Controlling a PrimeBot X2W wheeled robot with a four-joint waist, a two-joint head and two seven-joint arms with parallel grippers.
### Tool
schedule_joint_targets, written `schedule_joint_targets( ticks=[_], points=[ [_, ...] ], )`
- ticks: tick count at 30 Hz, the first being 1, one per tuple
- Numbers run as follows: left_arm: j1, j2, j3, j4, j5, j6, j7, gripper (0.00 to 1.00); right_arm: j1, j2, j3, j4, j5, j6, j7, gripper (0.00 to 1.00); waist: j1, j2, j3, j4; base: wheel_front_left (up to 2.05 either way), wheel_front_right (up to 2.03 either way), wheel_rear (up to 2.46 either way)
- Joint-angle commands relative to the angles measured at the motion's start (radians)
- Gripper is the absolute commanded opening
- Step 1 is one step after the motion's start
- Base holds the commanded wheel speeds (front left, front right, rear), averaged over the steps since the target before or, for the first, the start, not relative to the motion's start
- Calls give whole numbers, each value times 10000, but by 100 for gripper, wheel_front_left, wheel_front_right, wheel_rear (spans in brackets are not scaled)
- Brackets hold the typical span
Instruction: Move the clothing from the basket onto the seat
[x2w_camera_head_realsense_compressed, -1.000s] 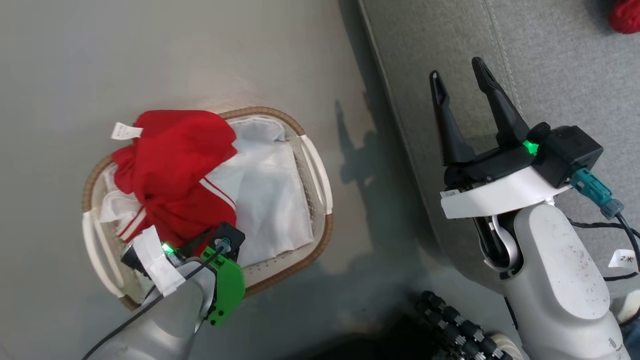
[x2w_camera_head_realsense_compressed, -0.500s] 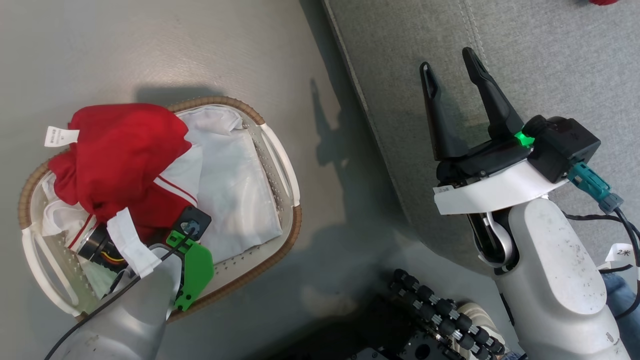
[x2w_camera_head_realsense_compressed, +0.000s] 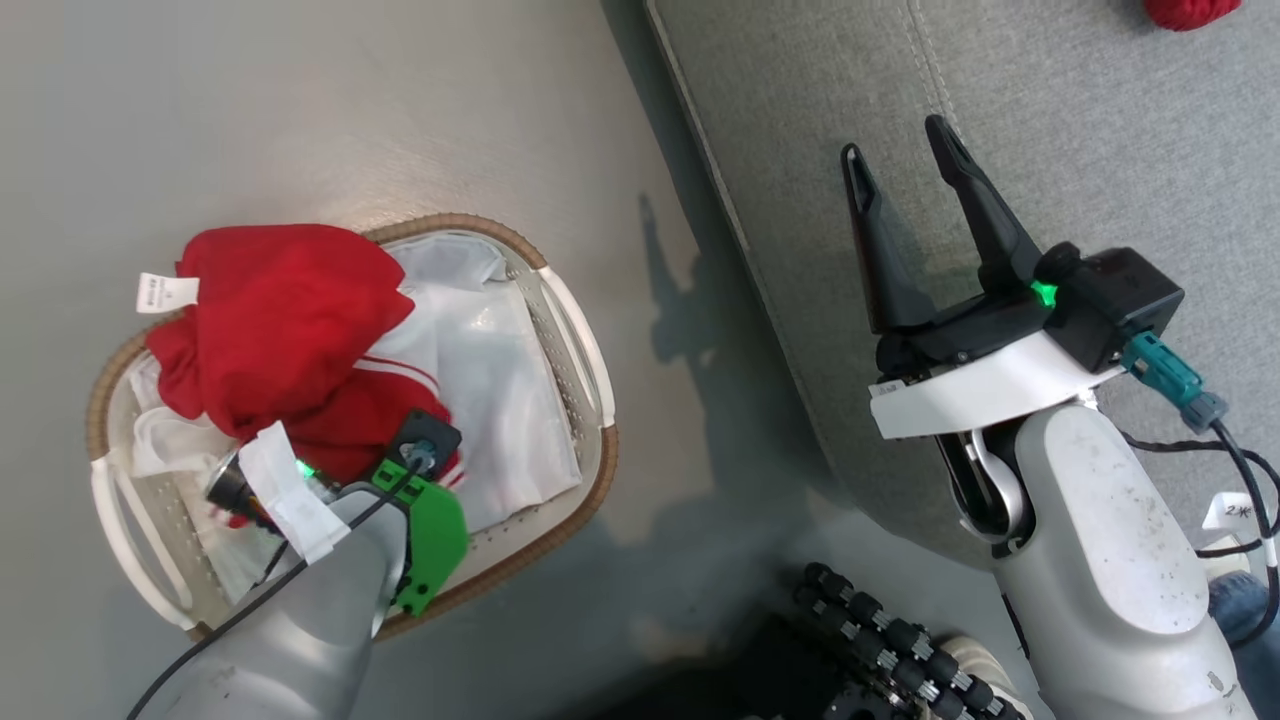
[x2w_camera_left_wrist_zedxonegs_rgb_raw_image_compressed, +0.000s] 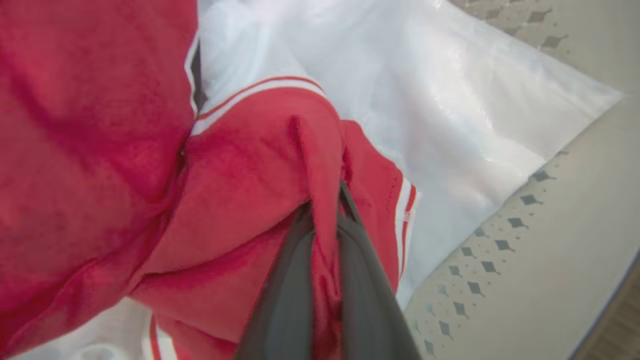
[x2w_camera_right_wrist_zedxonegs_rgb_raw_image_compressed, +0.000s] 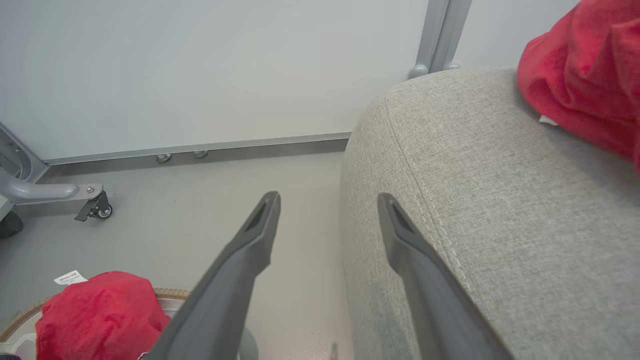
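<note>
The clothing (x2w_camera_head_realsense_compressed: 280, 330) is a bright red garment with white striped trim, heaped at the left of the basket (x2w_camera_head_realsense_compressed: 570, 500) on the floor. In the left wrist view, my left gripper (x2w_camera_left_wrist_zedxonegs_rgb_raw_image_compressed: 327, 210) is shut on a pinched fold of the clothing (x2w_camera_left_wrist_zedxonegs_rgb_raw_image_compressed: 240, 190). In the head view, its fingers are hidden under the wrist. My right gripper (x2w_camera_head_realsense_compressed: 895, 150) stands open and holds nothing above the front edge of the grey seat (x2w_camera_head_realsense_compressed: 1080, 150). Another red garment (x2w_camera_head_realsense_compressed: 1190, 10) lies far back on the seat (x2w_camera_right_wrist_zedxonegs_rgb_raw_image_compressed: 475, 175), also seen as a red garment (x2w_camera_right_wrist_zedxonegs_rgb_raw_image_compressed: 585, 75) in the right wrist view.
A white liner sheet (x2w_camera_head_realsense_compressed: 510, 390) covers the basket's right half. Bare grey floor (x2w_camera_head_realsense_compressed: 400, 120) lies between basket and seat. My wheeled base (x2w_camera_head_realsense_compressed: 900, 640) is at the bottom. A caster on a metal frame (x2w_camera_right_wrist_zedxonegs_rgb_raw_image_compressed: 95, 207) stands by the far wall.
My left gripper has shut on a fold of the red garment in the basket. The head camera has shifted. The right gripper stays open over the seat's edge.
</note>
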Motion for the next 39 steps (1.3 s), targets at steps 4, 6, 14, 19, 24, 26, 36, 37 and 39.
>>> schedule_joint_targets(
  ticks=[4,6,14,19,24,26,36,37,39],
  points=[
    [132,-225,-36,-203,-227,-204,-694,0,385,-31,-191,229,-375,-14,-4,100,-1,0,-1103,604,0,0,0],
    [270,-328,11,-366,-331,-292,-1004,0,584,-31,-275,340,-539,-14,-4,100,-1,0,-1573,799,0,0,0],
    [1000,-518,256,-1875,-858,-404,-1507,0,1701,-37,-762,834,-1365,-14,-4,100,-1,0,-3914,1680,0,0,0],
    [1324,-139,331,-3392,-718,-430,-1499,0,2381,-37,-934,1085,-1712,-14,-5,100,-1,0,-5135,2069,0,0,0],
    [1337,257,289,-4703,-562,-516,-1504,0,3133,-39,-1037,1306,-1983,-14,-5,100,-1,0,-6328,2343,0,0,0],
    [1182,475,131,-5063,-352,-585,-1503,0,3382,-39,-1051,1375,-2071,-14,-5,100,-1,0,-6728,2420,0,0,0],
    [-274,1079,-294,-6318,-195,-854,-1330,0,4011,-36,-994,1531,-2231,-14,-4,100,-1,0,-7977,2591,0,0,0],
    [-446,1112,-343,-6444,-225,-862,-1287,0,4018,-38,-978,1537,-2227,-14,-5,100,-1,0,-8028,2591,0,0,0],
    [-825,1206,-450,-6650,-268,-908,-1240,0,4000,-36,-933,1558,-2255,-14,-5,100,-1,0,-8132,2583,0,0,0]
  ],
)
